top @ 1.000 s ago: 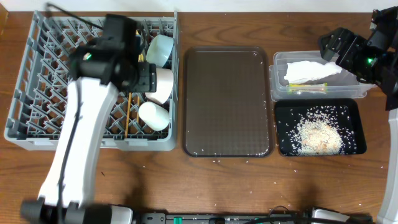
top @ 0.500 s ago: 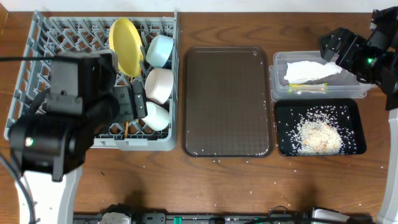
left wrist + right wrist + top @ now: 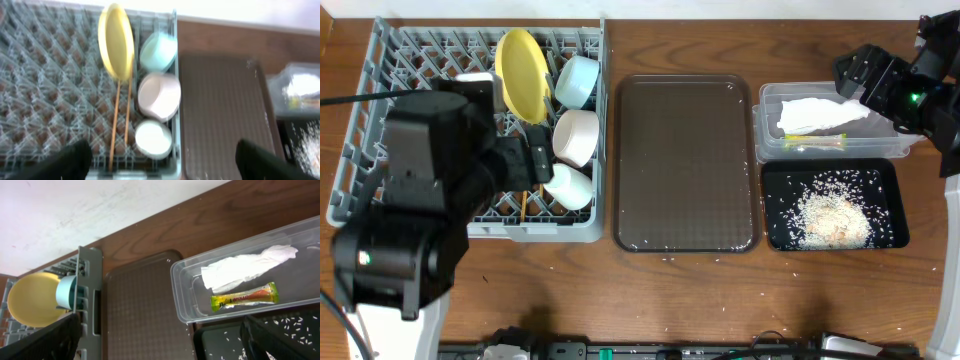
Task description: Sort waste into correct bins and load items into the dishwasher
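The grey dish rack (image 3: 380,120) holds the yellow plate (image 3: 520,72) on edge, the light blue bowl (image 3: 577,80), the white bowl (image 3: 576,136), the white cup (image 3: 568,186) and two chopsticks (image 3: 524,203). They also show in the left wrist view: plate (image 3: 116,41), blue bowl (image 3: 158,51), white bowl (image 3: 159,96), cup (image 3: 153,139), chopsticks (image 3: 121,120). The clear tub (image 3: 765,135) holds the napkin (image 3: 815,114) and the wrapper (image 3: 814,141); the black tray (image 3: 890,185) holds rice (image 3: 830,218). My left gripper (image 3: 162,160) is open and empty high above the rack. My right gripper (image 3: 160,337) is open and empty above the tub.
The dark brown serving tray (image 3: 685,160) lies between the rack and the bins. Stray rice grains (image 3: 670,260) lie on the wooden table in front of it. The left arm (image 3: 420,210) covers the rack's front left part.
The left arm has pulled back from the rack's far side toward the front left and risen, uncovering the yellow plate. The right arm has not moved.
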Robot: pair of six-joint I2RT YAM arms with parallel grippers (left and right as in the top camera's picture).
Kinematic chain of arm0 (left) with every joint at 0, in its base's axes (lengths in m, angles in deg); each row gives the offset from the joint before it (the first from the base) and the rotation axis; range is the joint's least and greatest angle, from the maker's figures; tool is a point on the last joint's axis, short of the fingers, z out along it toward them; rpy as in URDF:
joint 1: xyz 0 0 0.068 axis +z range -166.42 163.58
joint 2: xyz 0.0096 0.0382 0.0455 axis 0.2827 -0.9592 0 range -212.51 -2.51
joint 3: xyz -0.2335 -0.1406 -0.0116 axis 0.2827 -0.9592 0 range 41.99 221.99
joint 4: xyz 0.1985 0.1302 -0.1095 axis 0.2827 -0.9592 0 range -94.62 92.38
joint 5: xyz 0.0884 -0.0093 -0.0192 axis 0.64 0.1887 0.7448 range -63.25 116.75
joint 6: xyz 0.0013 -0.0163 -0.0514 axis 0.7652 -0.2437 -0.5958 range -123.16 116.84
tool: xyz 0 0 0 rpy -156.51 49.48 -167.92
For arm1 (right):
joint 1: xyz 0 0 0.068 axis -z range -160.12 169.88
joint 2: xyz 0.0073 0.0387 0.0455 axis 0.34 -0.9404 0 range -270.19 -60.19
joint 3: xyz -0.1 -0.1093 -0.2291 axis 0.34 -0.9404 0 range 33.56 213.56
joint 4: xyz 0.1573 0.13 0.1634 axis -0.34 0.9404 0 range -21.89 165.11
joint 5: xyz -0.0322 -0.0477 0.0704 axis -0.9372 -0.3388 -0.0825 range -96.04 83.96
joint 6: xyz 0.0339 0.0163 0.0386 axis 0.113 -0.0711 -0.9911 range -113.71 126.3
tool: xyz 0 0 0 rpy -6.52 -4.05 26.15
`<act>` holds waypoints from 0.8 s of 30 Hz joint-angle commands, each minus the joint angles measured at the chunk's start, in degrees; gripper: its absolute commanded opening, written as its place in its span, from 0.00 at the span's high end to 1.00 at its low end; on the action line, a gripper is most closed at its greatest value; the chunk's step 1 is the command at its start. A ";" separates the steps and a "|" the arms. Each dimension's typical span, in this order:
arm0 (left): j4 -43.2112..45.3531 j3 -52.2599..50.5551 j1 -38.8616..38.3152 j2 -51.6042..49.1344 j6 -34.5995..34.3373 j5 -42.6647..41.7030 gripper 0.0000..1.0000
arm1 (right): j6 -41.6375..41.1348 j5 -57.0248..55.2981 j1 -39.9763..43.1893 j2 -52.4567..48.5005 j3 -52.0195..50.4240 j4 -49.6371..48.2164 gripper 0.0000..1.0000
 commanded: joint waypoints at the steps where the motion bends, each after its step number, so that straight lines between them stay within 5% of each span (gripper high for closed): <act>1: 6.56 -8.63 3.41 6.69 3.04 0.85 0.08 | -0.33 0.22 0.52 -0.07 0.57 0.07 0.01; 11: 37.00 -45.79 15.65 34.73 16.41 -9.70 0.07 | -0.33 0.22 0.52 -0.07 0.57 0.07 0.01; 24: 51.12 -75.30 17.99 56.24 16.96 -10.47 0.07 | -0.33 0.22 0.52 -0.07 0.59 0.07 0.01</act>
